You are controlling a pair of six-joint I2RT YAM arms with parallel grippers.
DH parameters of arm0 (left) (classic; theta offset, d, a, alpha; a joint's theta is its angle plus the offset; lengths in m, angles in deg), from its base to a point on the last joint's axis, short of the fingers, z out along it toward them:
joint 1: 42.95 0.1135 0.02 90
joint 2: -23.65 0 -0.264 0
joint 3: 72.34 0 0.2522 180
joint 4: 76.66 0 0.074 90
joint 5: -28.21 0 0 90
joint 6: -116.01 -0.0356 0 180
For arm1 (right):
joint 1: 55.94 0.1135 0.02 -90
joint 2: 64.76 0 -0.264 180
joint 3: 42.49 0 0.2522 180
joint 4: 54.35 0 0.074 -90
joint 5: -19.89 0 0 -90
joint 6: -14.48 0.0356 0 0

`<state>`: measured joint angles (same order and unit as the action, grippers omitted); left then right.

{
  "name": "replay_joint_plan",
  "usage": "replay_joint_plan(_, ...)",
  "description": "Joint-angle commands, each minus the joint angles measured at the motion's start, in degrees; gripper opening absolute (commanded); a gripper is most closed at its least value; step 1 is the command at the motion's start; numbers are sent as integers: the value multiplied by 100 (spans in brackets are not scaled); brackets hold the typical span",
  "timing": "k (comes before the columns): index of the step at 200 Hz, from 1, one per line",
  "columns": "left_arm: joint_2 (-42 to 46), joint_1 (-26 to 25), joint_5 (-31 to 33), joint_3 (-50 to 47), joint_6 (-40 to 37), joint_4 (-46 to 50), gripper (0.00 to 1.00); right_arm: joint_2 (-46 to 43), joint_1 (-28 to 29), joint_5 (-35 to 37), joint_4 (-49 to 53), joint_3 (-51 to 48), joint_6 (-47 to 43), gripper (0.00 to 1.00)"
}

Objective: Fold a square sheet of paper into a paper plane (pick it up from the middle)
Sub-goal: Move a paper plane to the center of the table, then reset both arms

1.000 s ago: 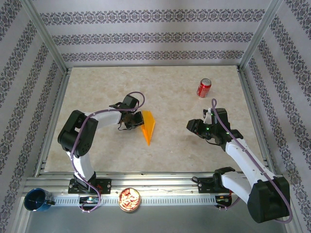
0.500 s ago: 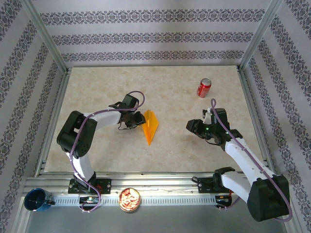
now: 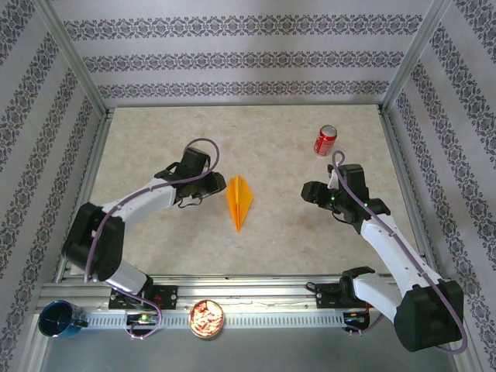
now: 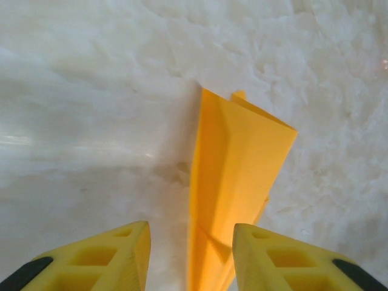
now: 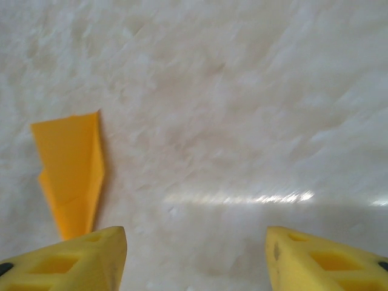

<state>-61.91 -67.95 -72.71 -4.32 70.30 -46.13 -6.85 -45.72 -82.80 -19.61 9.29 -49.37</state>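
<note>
The job looks all but finished on the marbled table. The paper plane lies mid-table between the two arms, its point toward their bases. The left gripper sits just beside it with its jaws apart, pinching nothing, though its wrist view shows the paper close by one finger. I'd draw that gripper straight back, slowly, so it doesn't snag a wing. The right gripper hangs well apart from the plane, spread and empty, and is best kept clear.
</note>
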Motion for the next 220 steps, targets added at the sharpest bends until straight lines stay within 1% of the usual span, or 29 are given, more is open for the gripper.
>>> replay_joint_plan(1, 616, 132, 1428, -247, -530, 634, 54, 92, -45, 1598, -236, 61, -1181, 69)
replay_joint_plan(10, 952, 163, 2100, -429, -662, 703, 63, 128, -47, 2022, -496, 6, -1571, 76)
replay_joint_plan(21, 1390, 249, 2758, -679, -940, 613, 76, 212, -62, 2628, -1212, -231, -2127, 84)
replay_joint_plan(29, 1698, 330, 3161, -904, -1216, 413, 88, 322, -88, 3094, -1939, -479, -2371, 86)
replay_joint_plan(34, 1872, 389, 3392, -1065, -1393, 225, 98, 390, -124, 3237, -2378, -641, -2488, 86)
replay_joint_plan(36, 1921, 416, 3462, -1128, -1490, 139, 100, 415, -132, 3248, -2532, -696, -2533, 86)
replay_joint_plan(47, 2229, 660, 3747, -1444, -1851, -314, 100, 510, -278, 2916, -3182, -910, -2679, 89)
replay_joint_plan(59, 2356, 1002, 3760, -1776, -2151, -829, 100, 744, -560, 2175, -3975, -1150, -2602, 89)
replay_joint_plan(60, 2358, 1034, 3762, -1812, -2187, -911, 100, 815, -605, 2082, -4208, -1210, -2552, 89)
replay_joint_plan(73, 2273, 1313, 3761, -2149, -2572, -1619, 100, 1367, -763, 1768, -5368, -1487, -2355, 86)
replay_joint_plan(80, 2169, 1402, 3797, -2251, -2778, -1906, 100, 1663, -776, 1660, -5748, -1520, -2386, 86)
replay_joint_plan(86, 2044, 1455, 3809, -2337, -3063, -2288, 100, 1879, -782, 1552, -5950, -1479, -2402, 87)
replay_joint_plan(90, 1977, 1506, 3731, -2256, -3118, -2195, 100, 2054, -792, 1462, -6000, -1395, -2404, 87)
replay_joint_plan(100, 1776, 1567, 3610, -2222, -3538, -2498, 99, 2245, -786, 1069, -5553, -1051, -2635, 87)
replay_joint_plan(107, 1612, 1584, 3414, -2306, -3907, -3032, 100, 2391, -785, 828, -5507, -882, -2853, 86)
replay_joint_plan(118, 1264, 1603, 3115, -2473, -4389, -3779, 99, 2675, -816, 799, -5624, -795, -2784, 87)
replay_joint_plan(125, 996, 1618, 3082, -2524, -4548, -4206, 100, 2775, -901, 781, -5656, -730, -2664, 87)
replay_joint_plan(137, 539, 1646, 3058, -2546, -4656, -4706, 99, 2747, -1121, 434, -5638, -761, -2524, 87)
replay_joint_plan(146, 233, 1669, 2954, -2602, -4753, -5150, 99, 2720, -1203, 269, -5888, -918, -2478, 88)
replay_joint_plan(152, 20, 1679, 2867, -2657, -4885, -5605, 99, 2713, -1206, 283, -6144, -1051, -2457, 89)
replay_joint_plan(162, -140, 1708, 2768, -2645, -4880, -5863, 99, 2699, -1206, 275, -6341, -1200, -2491, 91)
replay_joint_plan(174, -238, 1812, 2623, -2524, -4747, -5627, 99, 2715, -1198, 407, -6675, -1338, -2479, 93)
replay_joint_plan(182, -355, 1908, 2490, -2674, -4736, -6103, 99, 2769, -1145, 513, -6891, -1454, -2511, 94)
replay_joint_plan(187, -323, 1982, 2466, -2736, -4611, -6118, 99, 2848, -1124, 581, -7101, -1556, -2518, 95)
replay_joint_plan(192, -252, 2113, 2246, -2800, -4469, -6088, 99, 2989, -1119, 619, -7567, -1692, -2465, 95)
replay_joint_plan(198, -271, 2287, 1899, -2944, -4359, -6346, 99, 3052, -1112, 667, -7913, -1769, -2423, 97)
replay_joint_plan(206, -421, 2468, 1576, -3174, -4242, -6815, 99, 2970, -1112, 746, -7618, -1679, -2438, 98)
replay_joint_plan(214, -648, 2522, 1467, -3426, -4264, -7701, 99, 2913, -1101, 895, -7271, -1568, -2412, 98)
replay_joint_plan(220, -571, 2533, 1570, -3462, -4160, -7567, 99, 2921, -1094, 957, -7347, -1607, -2401, 98)
